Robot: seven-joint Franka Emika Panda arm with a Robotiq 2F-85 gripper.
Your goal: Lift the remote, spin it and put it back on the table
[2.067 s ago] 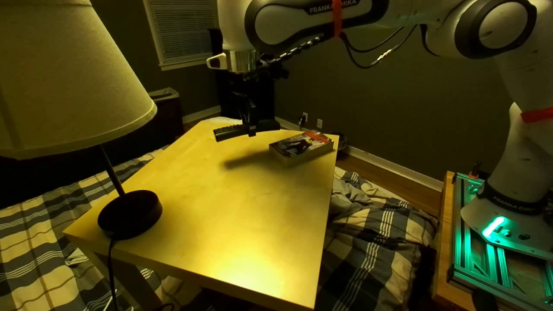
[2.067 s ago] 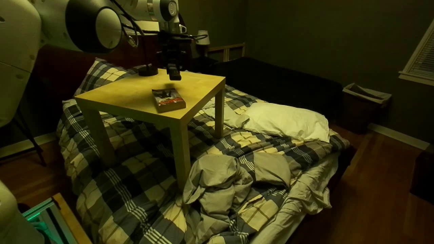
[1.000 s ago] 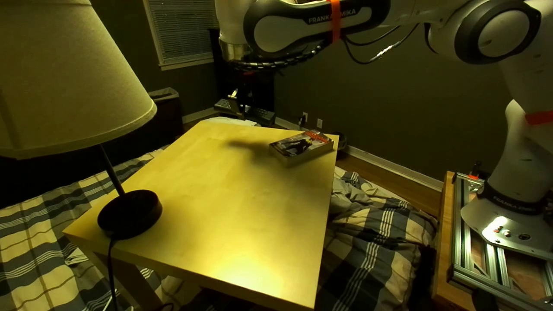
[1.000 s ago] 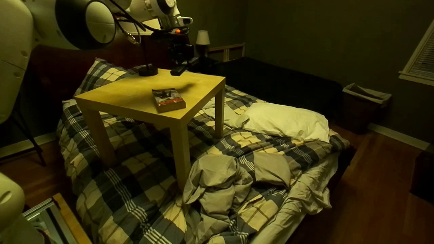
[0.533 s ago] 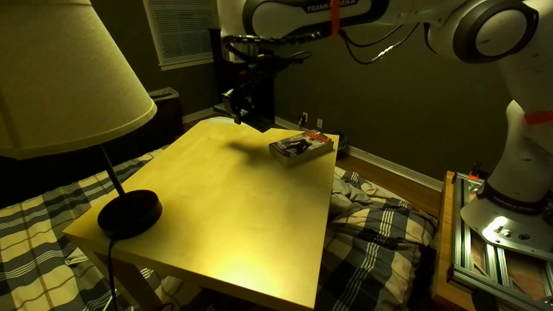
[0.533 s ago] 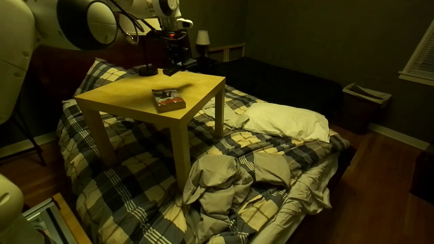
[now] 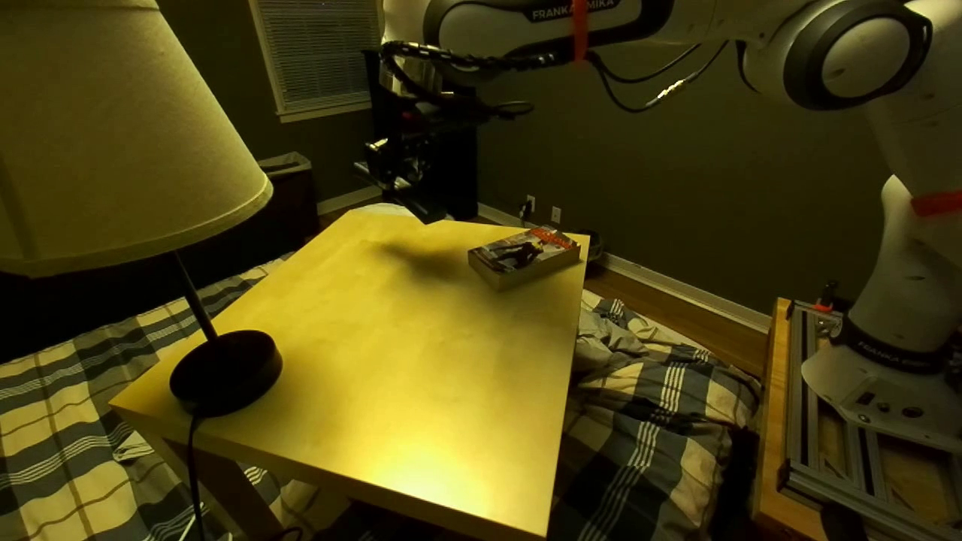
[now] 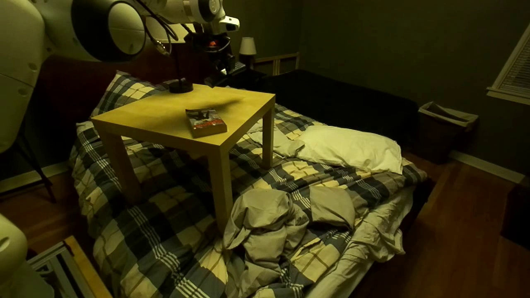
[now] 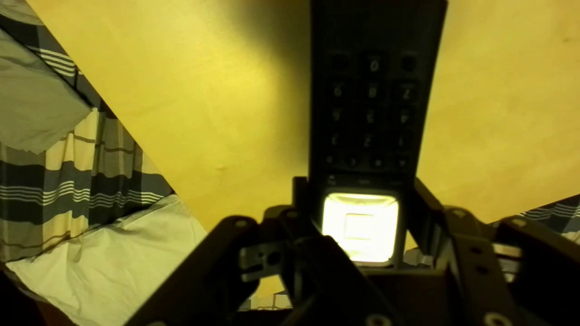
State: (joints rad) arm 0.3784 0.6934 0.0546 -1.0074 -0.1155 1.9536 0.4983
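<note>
Wrist view has the end effector [image 9: 362, 197] clamped on the black remote [image 9: 358, 102], number keys [image 9: 371, 90] showing. Both exterior views have it hanging in the air above the table [image 7: 421, 353], where there's a thick book [image 7: 524, 257] lying.

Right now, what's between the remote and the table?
Only air: the gripper holds the remote above the table; the gap above the shadow shows in both exterior views.
</note>
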